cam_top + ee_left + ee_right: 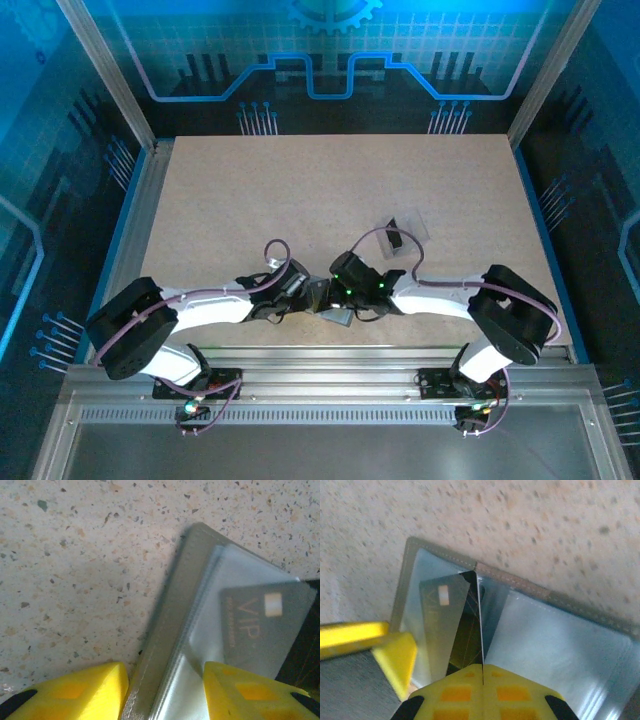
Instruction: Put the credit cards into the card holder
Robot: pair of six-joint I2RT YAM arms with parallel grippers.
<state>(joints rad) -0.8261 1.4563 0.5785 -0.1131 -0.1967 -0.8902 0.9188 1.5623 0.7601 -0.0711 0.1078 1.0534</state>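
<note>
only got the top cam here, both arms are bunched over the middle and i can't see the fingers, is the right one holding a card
Observer: yes, the right gripper is shut on a dark card, seen nearly edge-on between its fingers.
Operator: is the holder open or folded
Observer: open, the card holder lies spread with its clear pockets facing up.
Operator: and the left one
Observer: the left gripper has its fingers apart, one on either side of the card holder's edge. I can't tell if it is gripping.
</note>
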